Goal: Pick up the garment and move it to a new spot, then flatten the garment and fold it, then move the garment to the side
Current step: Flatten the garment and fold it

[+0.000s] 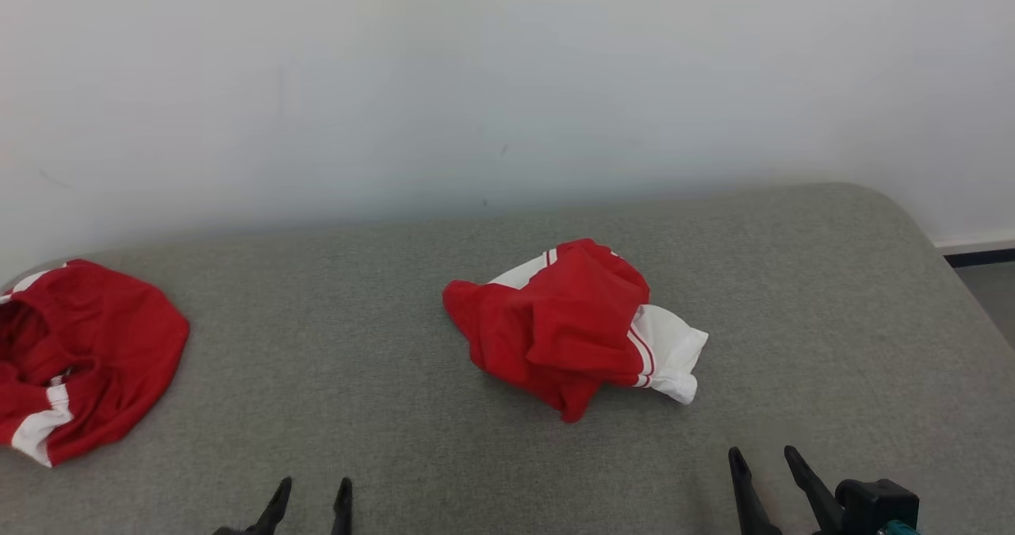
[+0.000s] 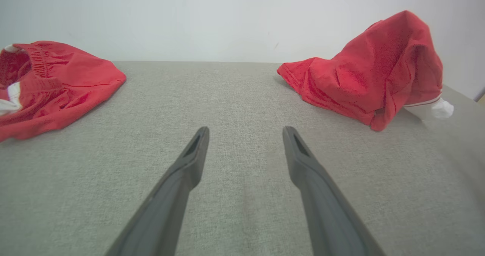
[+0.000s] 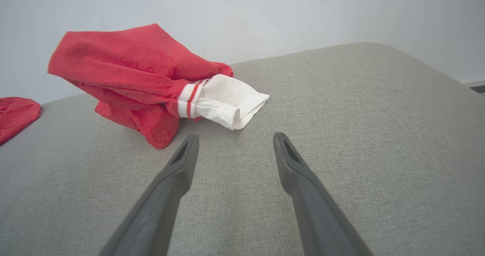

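Observation:
A crumpled red garment (image 1: pixel 559 325) with white, red-striped sleeve ends lies bunched in the middle of the grey padded table (image 1: pixel 357 345). The left wrist view has the garment (image 2: pixel 371 77) at the upper right, and the right wrist view has the garment (image 3: pixel 140 77) at the upper left with its white sleeve toward me. My left gripper (image 1: pixel 315 487) is open near the table's front edge, left of and nearer than the garment. Over at the front right, my right gripper (image 1: pixel 765 454) is open too, just short of the white sleeve. Neither holds anything.
A second red garment with white trim (image 1: pixel 75 353) lies crumpled at the table's far left edge, also seen as a red heap (image 2: pixel 49 85) in the left wrist view. A pale wall (image 1: pixel 507 83) rises behind the table. The table's rounded right corner (image 1: pixel 888 202) drops to the floor.

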